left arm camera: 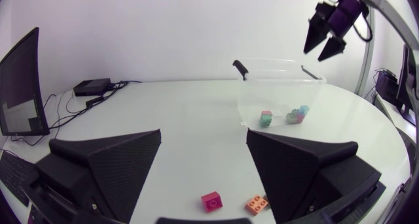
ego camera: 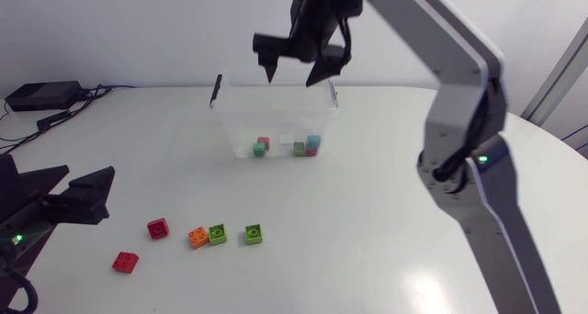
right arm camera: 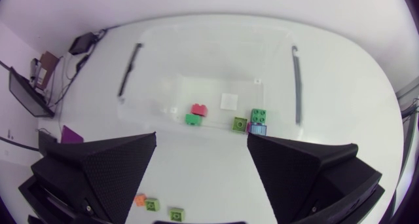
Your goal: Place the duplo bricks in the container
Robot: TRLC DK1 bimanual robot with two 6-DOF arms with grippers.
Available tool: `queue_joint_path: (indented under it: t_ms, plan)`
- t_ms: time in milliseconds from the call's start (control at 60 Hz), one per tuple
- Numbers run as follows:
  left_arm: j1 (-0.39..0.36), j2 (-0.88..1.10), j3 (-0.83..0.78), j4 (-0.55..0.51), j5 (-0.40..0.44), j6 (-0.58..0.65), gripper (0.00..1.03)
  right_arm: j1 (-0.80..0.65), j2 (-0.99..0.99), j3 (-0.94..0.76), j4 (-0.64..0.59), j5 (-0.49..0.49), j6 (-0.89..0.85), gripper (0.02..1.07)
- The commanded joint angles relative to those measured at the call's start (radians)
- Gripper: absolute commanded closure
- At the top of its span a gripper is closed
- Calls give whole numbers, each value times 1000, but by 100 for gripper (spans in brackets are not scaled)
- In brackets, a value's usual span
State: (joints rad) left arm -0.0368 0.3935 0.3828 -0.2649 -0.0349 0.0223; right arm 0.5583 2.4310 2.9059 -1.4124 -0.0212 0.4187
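A clear plastic container (ego camera: 225,121) stands at the table's back middle with several bricks (ego camera: 287,146) inside; it also shows in the left wrist view (left arm camera: 252,96) and from above (right arm camera: 154,67) in the right wrist view. My right gripper (ego camera: 293,73) hangs open and empty above it, seen too as (left arm camera: 321,44). On the table in front lie two red bricks (ego camera: 158,229) (ego camera: 125,261), an orange brick (ego camera: 197,237) and two green bricks (ego camera: 218,233) (ego camera: 254,233). My left gripper (ego camera: 87,196) rests open at the left edge, with a red brick (left arm camera: 211,200) and the orange brick (left arm camera: 256,204) ahead of it.
Black boxes and cables (ego camera: 41,96) lie at the table's back left corner. Bare white table (ego camera: 367,222) stretches between the loose bricks and my right arm's base.
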Motion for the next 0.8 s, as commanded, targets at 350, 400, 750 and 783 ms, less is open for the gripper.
queue_joint_path:
  t_ms: [350,400,750,783]
  plan:
    - [-5,137,122,-76,1,-21,12,58,-303,-536,-33,44,71,6]
    - [8,191,154,-88,1,-25,12,86,-319,-593,-39,61,68,6]
    - [-44,553,317,-183,92,34,22,267,-556,-1228,343,46,31,6]
    - [-29,578,321,-180,128,45,27,272,-569,-1261,374,27,20,6]
